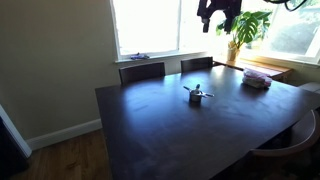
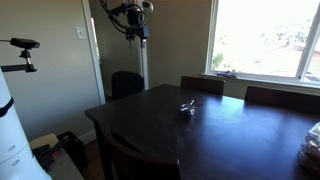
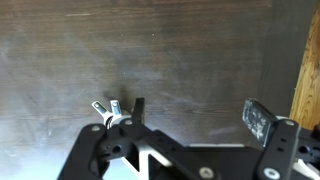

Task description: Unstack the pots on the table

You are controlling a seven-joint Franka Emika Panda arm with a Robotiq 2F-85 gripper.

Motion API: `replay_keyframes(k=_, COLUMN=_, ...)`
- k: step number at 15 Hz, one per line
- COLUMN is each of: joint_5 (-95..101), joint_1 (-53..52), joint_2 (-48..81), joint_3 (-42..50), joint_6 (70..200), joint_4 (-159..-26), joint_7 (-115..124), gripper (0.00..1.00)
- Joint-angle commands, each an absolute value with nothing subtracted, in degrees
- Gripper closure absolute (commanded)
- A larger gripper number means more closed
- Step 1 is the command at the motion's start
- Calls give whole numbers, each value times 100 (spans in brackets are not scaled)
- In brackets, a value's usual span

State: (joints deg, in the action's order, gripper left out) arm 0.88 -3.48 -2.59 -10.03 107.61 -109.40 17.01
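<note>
A small stack of grey metal pots (image 1: 196,95) with thin handles sticking out sits near the middle of the dark brown table (image 1: 160,125). It shows in both exterior views (image 2: 187,106). My gripper (image 1: 218,12) hangs high above the table, far from the stack, on the side away from the window; it also shows in an exterior view (image 2: 135,25). In the wrist view the gripper (image 3: 198,112) is open, with only bare table top between its fingers. There the pots (image 3: 110,112) peek out at the lower left, beside the left finger (image 3: 140,105) and partly hidden by the gripper body.
A pinkish folded item (image 1: 257,78) lies at the table's far corner. Chair backs (image 1: 142,70) stand along the window side, and another chair (image 1: 290,145) at the near right. A plant (image 1: 248,28) is by the window. A camera on a stand (image 2: 22,45) is off to the side.
</note>
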Motion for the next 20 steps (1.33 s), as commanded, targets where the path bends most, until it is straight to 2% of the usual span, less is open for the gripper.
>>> replay_keyframes(k=1, joint_5=187, joint_1=-446, joint_2=418, joint_3=-855, joint_6=11082, joint_4=-10409, joint_7=2102, gripper=0)
replay_keyframes(k=12, joint_5=90, joint_1=-556, joint_2=1691, joint_3=-431, joint_6=11795, joint_4=-9480, joint_7=2621, gripper=0)
replay_keyframes(k=20, joint_5=38, joint_1=-574, joint_2=1846, joint_3=-354, joint_6=11703, joint_4=-9382, joint_7=2480, gripper=0)
